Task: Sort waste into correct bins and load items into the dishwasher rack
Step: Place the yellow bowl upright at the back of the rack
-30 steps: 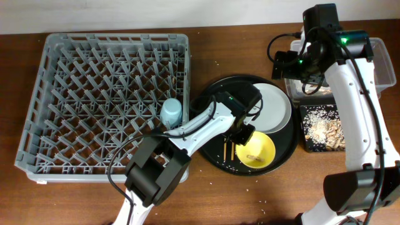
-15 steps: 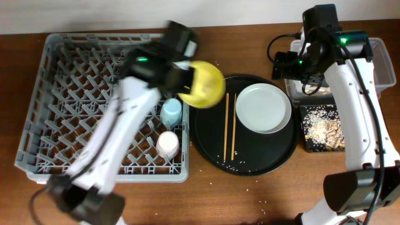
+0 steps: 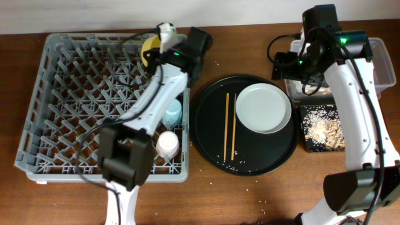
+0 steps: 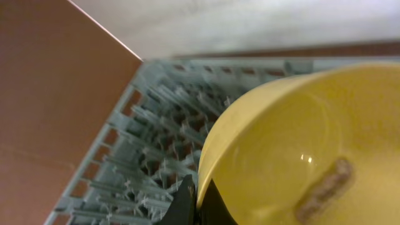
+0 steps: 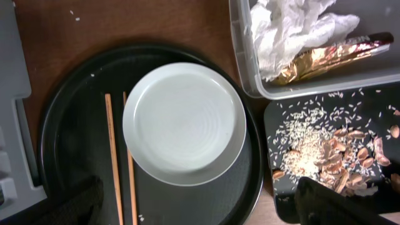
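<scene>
Left gripper (image 4: 199, 203) pinched the rim of the bowl (image 4: 300, 137), one finger on each side of the rim. The bowl was held tipped on edge over the far side of the rack (image 3: 94, 100), toward its right corner (one brown bit stuck to the inner wall, left wrist view).

Blue cup (image 3: 172, 112) and white cup (image 3: 167, 144) stood in the rack along its right side, apart from each other.

Plate (image 3: 263, 108) lay on the right half of the round tray (image 3: 206, 144). The chopsticks (image 3: 230, 125) lay side by side just beside the plate's left edge.

Right gripper (image 5: 197, 200) hung above the gap between round tray and tub (image 5: 240, 62), fingers spread wide, holding nothing.

The tub held the napkin (image 5: 287, 28) and wrapper (image 5: 331, 59). Rice (image 5: 300, 150) and brown bits (image 5: 350, 156) lay in the black tray (image 5: 275, 119). A few grains were loose on the round tray and table (image 3: 250, 200).
</scene>
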